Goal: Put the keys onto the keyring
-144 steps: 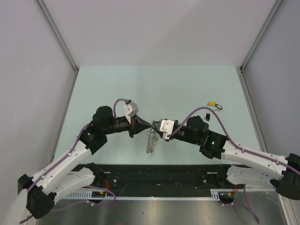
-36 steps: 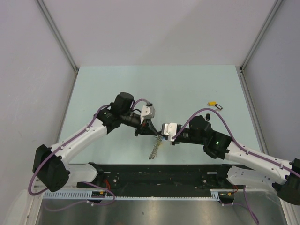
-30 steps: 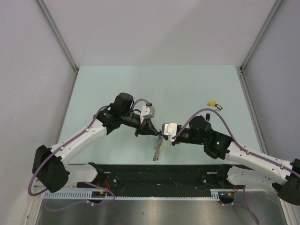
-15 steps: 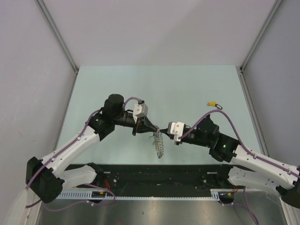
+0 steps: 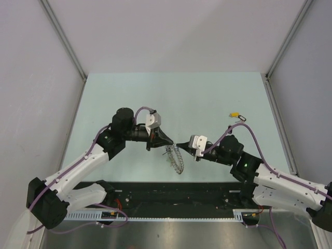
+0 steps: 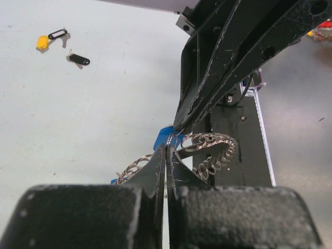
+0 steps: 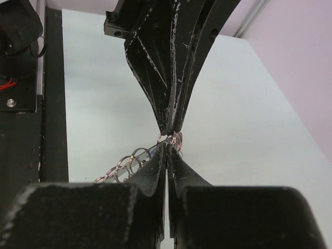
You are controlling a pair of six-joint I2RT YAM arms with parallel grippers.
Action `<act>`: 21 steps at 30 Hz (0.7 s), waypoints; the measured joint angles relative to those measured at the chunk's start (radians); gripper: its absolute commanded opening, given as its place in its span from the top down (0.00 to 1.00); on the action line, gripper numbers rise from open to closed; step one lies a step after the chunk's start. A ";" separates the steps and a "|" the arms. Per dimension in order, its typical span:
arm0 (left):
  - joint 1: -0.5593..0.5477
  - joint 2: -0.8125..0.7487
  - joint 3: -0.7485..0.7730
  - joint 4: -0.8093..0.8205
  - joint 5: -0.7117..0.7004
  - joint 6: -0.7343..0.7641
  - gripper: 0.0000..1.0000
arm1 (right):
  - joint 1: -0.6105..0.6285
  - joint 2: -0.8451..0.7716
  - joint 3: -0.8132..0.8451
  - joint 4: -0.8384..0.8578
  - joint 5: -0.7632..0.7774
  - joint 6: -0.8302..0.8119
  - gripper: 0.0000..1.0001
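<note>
A: Hands first.

B: Left hand (image 6: 166, 153) fully closed, tips pinched on the edge of the keyring (image 6: 210, 140). The ribbed band shows on both sides of its fingers in the left wrist view. Right hand (image 7: 167, 150) closed too, nose to nose with the left, tips almost touching.

A: Does the right hold anything?

B: Yes, wire of some kind, but I cannot tell whether it is the keyring or a key's loop. A small wire loop sits right at the meeting point, and a blue-tagged key (image 6: 164, 138) hangs just beside it.

A: Where is the ring?

B: Off the table (image 5: 155, 98), hanging down from the two tips, between the arms and near the table's near edge.

A: Other keys?

B: A yellow-tagged key (image 6: 42, 42) and two black-tagged keys (image 6: 79, 59) lie loose on the table, near each other, well apart from the ring, on the right side.

A: Which step?

B: My reading is that the blue key's loop is being threaded onto the ring. That puts it mid-task, with three keys not yet picked up.

A: Next move?

B: Judgement only: very fine relative motion, one hand steadying the ring while the other works the loop along the coil. The parts look thin and slick, so a small slip could drop ring or key. After that the right hand sits nearer the yellow one.
</note>
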 measured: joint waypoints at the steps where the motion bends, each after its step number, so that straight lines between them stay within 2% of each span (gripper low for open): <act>1: 0.000 -0.003 -0.006 0.011 -0.003 -0.011 1.00 | 0.000 -0.010 -0.014 0.018 0.001 0.010 1.00; 9: 0.006 -0.051 -0.075 0.167 -0.059 -0.125 1.00 | 0.000 -0.079 -0.129 0.164 0.032 0.101 1.00; 16: 0.017 -0.081 -0.127 0.315 -0.119 -0.222 0.98 | 0.008 -0.050 -0.211 0.248 0.041 0.170 1.00; 17: 0.017 -0.082 -0.128 0.319 -0.121 -0.225 0.92 | 0.008 -0.044 -0.212 0.254 0.041 0.172 1.00; 18: 0.017 -0.082 -0.128 0.319 -0.121 -0.223 0.79 | 0.008 -0.037 -0.212 0.263 0.041 0.174 1.00; 20: 0.018 -0.081 -0.124 0.296 -0.118 -0.199 0.71 | 0.005 -0.035 -0.212 0.270 0.038 0.173 1.00; 21: 0.019 -0.080 -0.119 0.275 -0.114 -0.182 0.63 | -0.001 -0.035 -0.210 0.268 0.030 0.169 1.00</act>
